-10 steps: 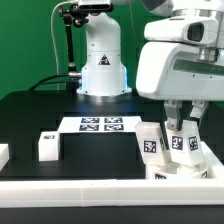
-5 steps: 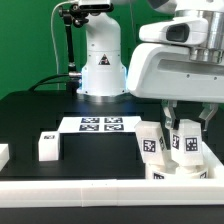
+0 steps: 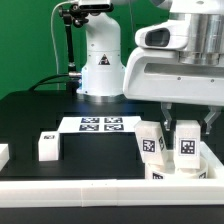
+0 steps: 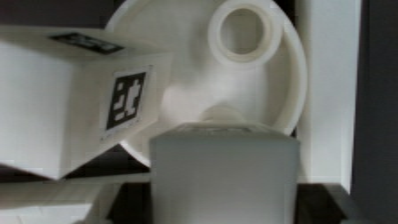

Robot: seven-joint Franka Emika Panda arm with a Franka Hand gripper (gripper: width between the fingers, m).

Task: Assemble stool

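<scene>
The stool's round white seat (image 3: 196, 171) lies at the exterior view's right front. In the wrist view the seat (image 4: 267, 95) shows a round socket. One tagged leg (image 3: 151, 143) stands on it, and this leg (image 4: 80, 100) is beside my hand in the wrist view. My gripper (image 3: 186, 131) is shut on a second leg (image 3: 186, 147), held upright over the seat. That held leg (image 4: 222, 165) fills the space between the jaws of the gripper (image 4: 222, 205). Whether its lower end sits in a socket is hidden. A third leg (image 3: 46, 146) lies loose on the table at the left.
The marker board (image 3: 100, 124) lies in front of the robot base (image 3: 101, 70). A long white rail (image 3: 90, 190) runs along the table's front edge. Another white piece (image 3: 3, 155) shows at the far left edge.
The hand has turned in place with the leg in it, so the held leg's tag now faces the exterior camera squarely. The other parts have not moved.
</scene>
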